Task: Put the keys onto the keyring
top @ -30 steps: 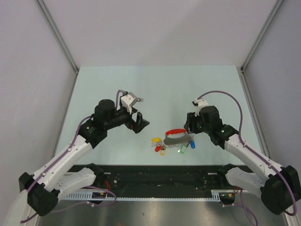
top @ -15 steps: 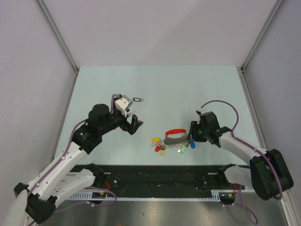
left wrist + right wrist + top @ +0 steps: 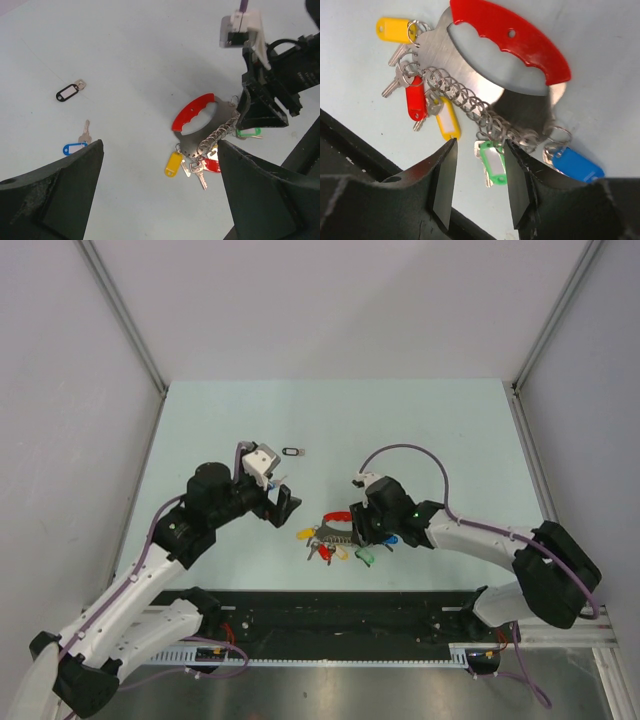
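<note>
While the left gripper [image 3: 283, 504] hangs above the pale green tabletop [image 3: 430, 430] with its two black fingers [image 3: 55, 195] spread wide and nothing between them, the right gripper [image 3: 480, 145] sits low at the keyring [image 3: 470, 55]. The keyring is a flat silver metal plate edged with a red curved plastic band [image 3: 515, 37] and strung with a chain of small steel rings [image 3: 470, 105].

The right jaws stand partly apart. A green plastic tag [image 3: 490, 162] shows in the gap beyond their tips, and nothing is visibly clamped. In the left wrist view one right fingertip reaches the plate's edge by the end of the red band; I cannot tell whether it presses there.

The keyring lies flat on the near middle of the table, between the two grippers. A yellow tag [image 3: 395, 29], a red tag [image 3: 415, 102] and a blue tag [image 3: 575, 165] fan out around it.

Two loose keys lie on the table away from it. The black-tagged key [image 3: 68, 91], small and silver with an oblong plastic tag, is farther back, just beyond the left gripper. The blue-tagged key [image 3: 77, 146] lies near it. The two are apart from each other and from the keyring.
</note>
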### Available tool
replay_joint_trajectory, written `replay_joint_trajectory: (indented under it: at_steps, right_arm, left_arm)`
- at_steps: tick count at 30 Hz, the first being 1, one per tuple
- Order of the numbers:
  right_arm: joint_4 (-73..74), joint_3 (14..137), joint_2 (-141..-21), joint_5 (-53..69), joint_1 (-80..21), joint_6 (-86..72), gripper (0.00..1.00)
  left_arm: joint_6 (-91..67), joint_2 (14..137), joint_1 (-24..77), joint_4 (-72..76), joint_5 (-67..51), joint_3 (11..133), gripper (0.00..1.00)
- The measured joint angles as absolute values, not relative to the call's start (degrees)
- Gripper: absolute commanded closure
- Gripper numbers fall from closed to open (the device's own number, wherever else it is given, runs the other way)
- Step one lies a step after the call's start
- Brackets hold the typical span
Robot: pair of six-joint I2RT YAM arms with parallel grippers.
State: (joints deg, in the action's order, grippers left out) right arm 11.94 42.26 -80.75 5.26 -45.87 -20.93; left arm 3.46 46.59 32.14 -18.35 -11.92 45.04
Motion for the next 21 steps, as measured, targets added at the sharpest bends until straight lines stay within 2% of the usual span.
replay_joint_trajectory:
  at_steps: [7,12,20,21]
  right_arm:
    - [19.33,42.46,-70.02,-1.37,-41.45,-19.14,0.5]
    - [22.24,42.46,-70.13,-1.91,-34.96,-15.2,0.5]
    - [20.64,42.44,-75.77,-1.04,-37.67,-11.92,0.58]
    - [20.14,42.44,-76.36,-1.08,-38.17,-11.92,0.63]
  left_arm:
    - [3.46,46.46,31.79,-18.37,-12.08,44.66,0.0]
    - [3.46,46.44,31.31,-18.37,-12.16,44.66,0.0]
    - [3.46,46.35,31.29,-18.33,-12.19,44.25,0.0]
    - [3.46,46.35,31.29,-18.33,-12.19,44.18,0.0]
